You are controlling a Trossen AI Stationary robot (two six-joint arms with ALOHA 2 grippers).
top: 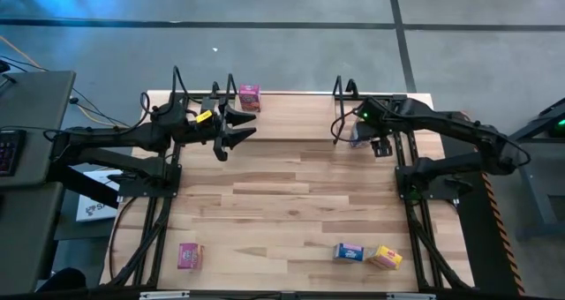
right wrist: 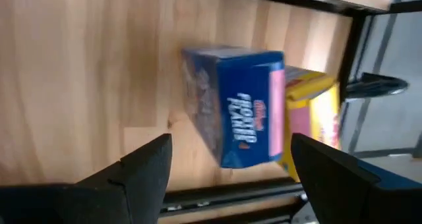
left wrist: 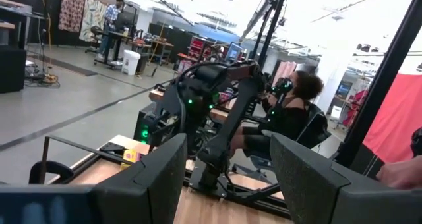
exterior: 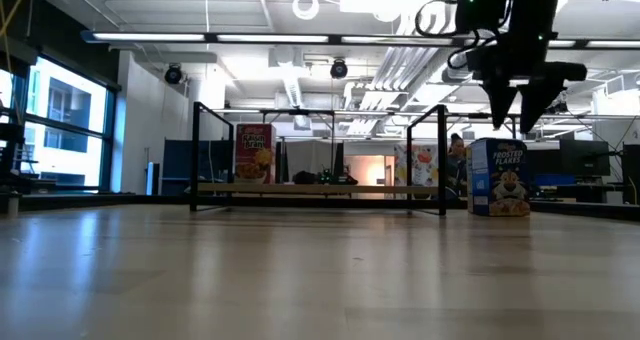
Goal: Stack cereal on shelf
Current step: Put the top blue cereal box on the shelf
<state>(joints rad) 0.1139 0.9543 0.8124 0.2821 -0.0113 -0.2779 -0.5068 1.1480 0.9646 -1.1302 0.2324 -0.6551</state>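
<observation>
high view: five cereal boxes (two pink); right hand spread.

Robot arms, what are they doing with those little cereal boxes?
They are putting cereal boxes on a low wooden shelf at the back of the table. The right pincer hangs open just above a blue box standing near the shelf's right end. The left pincer is open near a pink box standing on the shelf. Three more boxes wait at the front of the table: pink, blue and yellow.
</observation>
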